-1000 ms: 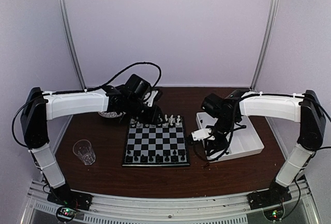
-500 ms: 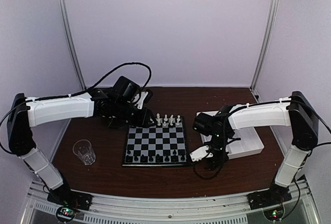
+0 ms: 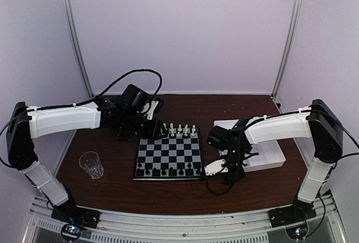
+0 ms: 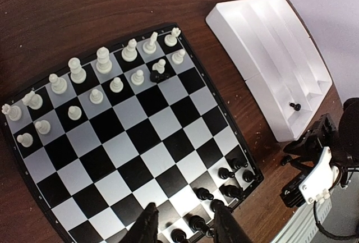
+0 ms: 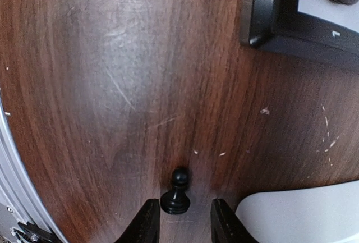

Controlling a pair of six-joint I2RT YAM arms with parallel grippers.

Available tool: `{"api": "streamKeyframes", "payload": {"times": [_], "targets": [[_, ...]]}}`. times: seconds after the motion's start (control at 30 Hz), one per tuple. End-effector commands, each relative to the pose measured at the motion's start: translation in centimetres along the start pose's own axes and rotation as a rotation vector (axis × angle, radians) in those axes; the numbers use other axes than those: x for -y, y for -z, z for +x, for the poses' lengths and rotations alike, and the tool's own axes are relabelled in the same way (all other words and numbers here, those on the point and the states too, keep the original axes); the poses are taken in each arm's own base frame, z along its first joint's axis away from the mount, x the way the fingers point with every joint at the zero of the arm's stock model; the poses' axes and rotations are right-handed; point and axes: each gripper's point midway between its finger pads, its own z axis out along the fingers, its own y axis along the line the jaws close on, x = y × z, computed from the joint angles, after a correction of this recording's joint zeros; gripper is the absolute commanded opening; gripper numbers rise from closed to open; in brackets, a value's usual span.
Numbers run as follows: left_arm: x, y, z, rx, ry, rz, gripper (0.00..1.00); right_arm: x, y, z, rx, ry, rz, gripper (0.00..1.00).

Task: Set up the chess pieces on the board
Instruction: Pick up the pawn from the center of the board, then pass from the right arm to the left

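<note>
- Top view: the board [image 3: 168, 154] is laid mid-table between a glass [image 3: 91, 164] and a white tray [image 3: 268, 152]. White pieces [image 3: 179, 130] are lined along its far edge and black pieces [image 3: 168, 170] along its near edge. The left gripper [image 3: 157, 124] is held at the board's far left corner. The right gripper [image 3: 226, 171] is held low over the table [image 3: 112, 189], just off the near right corner. Finger spacing cannot be told here.
- Left wrist view: the left fingers [image 4: 147, 227] are seen apart above the black rows, with nothing gripped. A toppled black piece [image 4: 161, 77] is seen among the white pawns, and a small black pawn [image 4: 295, 106] is seen inside the tray.
- Right wrist view: the right fingers [image 5: 145, 223] are held apart. A black pawn [image 5: 177, 191] is lying on its side on the table between their tips, nearer the left one, and is not clamped. The board's corner is seen at upper right.
</note>
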Motion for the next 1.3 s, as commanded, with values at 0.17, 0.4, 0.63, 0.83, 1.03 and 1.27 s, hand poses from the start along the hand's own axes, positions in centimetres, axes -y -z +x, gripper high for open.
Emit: {"api": "streamKeyframes", "payload": {"times": [0.17, 0.4, 0.63, 0.83, 1.03, 1.27], "targets": [[0.0, 0.8, -1.0, 0.056, -0.009, 0.006, 0.35, -0.4, -1.7, -0.1, -0.027, -0.023, -0.011, 0.36], [0.1, 0.7, -1.0, 0.056, -0.002, 0.011, 0.35, 0.0, -2.3, 0.4, -0.060, -0.036, 0.006, 0.26], [0.5, 0.3, -0.6, 0.053, -0.002, 0.051, 0.35, 0.5, 0.2, -0.7, 0.022, -0.043, 0.042, 0.18], [4.2, -0.6, -0.6, 0.110, 0.039, 0.289, 0.36, 1.6, 5.8, -3.5, 0.262, -0.131, 0.023, 0.16], [8.6, -1.0, -1.0, 0.143, 0.028, 0.476, 0.39, 3.9, 10.7, -5.2, 0.447, -0.228, -0.004, 0.16], [12.3, -2.2, -1.1, 0.126, 0.074, 0.651, 0.42, 5.5, 14.6, -7.2, 0.599, -0.280, -0.019, 0.17]]}}
